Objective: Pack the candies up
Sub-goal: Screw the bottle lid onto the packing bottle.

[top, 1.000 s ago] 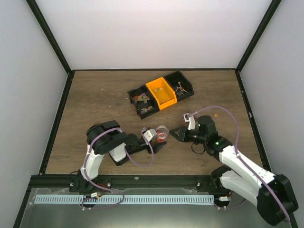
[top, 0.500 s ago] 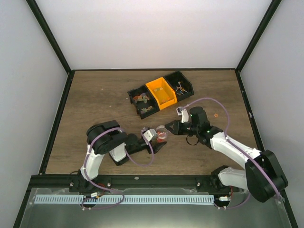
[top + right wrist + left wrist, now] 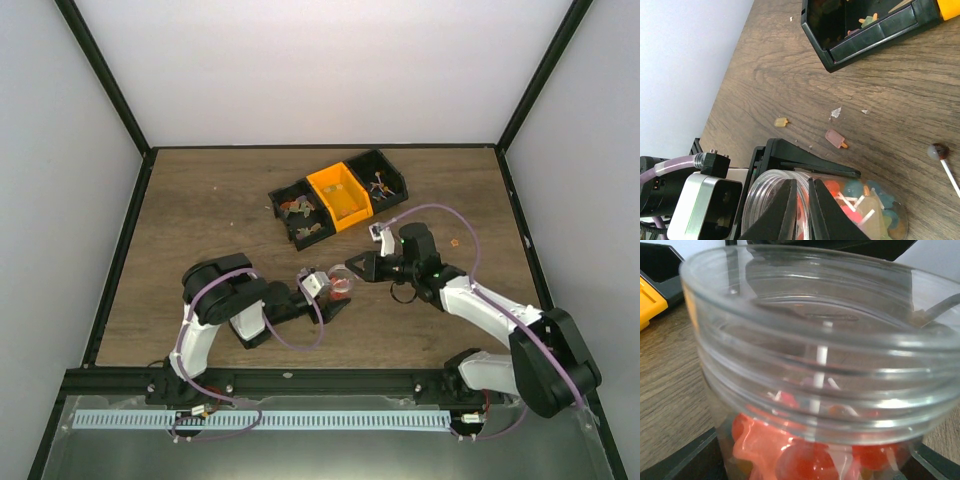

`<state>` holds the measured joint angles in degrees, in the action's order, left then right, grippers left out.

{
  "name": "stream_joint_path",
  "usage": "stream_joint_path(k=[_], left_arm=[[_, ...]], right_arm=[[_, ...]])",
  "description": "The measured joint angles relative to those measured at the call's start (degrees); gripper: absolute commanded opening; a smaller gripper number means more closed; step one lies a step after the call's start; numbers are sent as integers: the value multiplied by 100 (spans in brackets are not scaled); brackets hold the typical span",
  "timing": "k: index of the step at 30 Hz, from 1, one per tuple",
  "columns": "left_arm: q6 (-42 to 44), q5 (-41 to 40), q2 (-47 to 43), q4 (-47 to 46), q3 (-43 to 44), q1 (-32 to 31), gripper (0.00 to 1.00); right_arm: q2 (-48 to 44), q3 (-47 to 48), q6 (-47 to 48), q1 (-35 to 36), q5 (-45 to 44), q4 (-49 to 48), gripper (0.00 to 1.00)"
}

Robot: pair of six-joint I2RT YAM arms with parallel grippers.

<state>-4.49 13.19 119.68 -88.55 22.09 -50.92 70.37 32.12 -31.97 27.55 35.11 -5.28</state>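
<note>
A small clear cup (image 3: pixel 343 279) stands upright in my left gripper (image 3: pixel 338 290), which is shut on it. One black finger (image 3: pixel 810 162) runs along its wall. Candies (image 3: pixel 805 455), mostly red and orange, fill its bottom. In the right wrist view, blue, green and red candies (image 3: pixel 865 200) with white sticks show through the cup (image 3: pixel 765 195). My right gripper (image 3: pixel 801 181) sits at the cup's ribbed mouth. Its jaws are almost together with only a thin slit, and nothing shows between them. From above, my right gripper (image 3: pixel 356 268) points left at the cup's rim.
A row of bins stands at the back: black (image 3: pixel 300 215), orange (image 3: pixel 340 195) and black (image 3: pixel 380 182). Loose on the wood lie a yellow ice-lolly sweet (image 3: pixel 781 121), a pink one (image 3: pixel 835 138), a lollipop (image 3: pixel 939 151) and an orange bit (image 3: pixel 456 242).
My right gripper has swung left and up to the cup's mouth, and its jaws have drawn closer together. The left arm and the cup have stayed put.
</note>
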Motion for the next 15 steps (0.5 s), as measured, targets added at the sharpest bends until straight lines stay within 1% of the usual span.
stream_joint_path(k=[5, 10, 15], left_arm=[[2, 9, 0, 0, 0, 9, 74], [4, 33, 4, -2, 0, 15, 74], [-7, 46, 7, -4, 4, 28, 74]], right_arm=[[-13, -122, -17, -31, 28, -166, 1], [-260, -348, -39, -57, 26, -260, 1], [-713, -614, -157, -74, 28, -146, 1]])
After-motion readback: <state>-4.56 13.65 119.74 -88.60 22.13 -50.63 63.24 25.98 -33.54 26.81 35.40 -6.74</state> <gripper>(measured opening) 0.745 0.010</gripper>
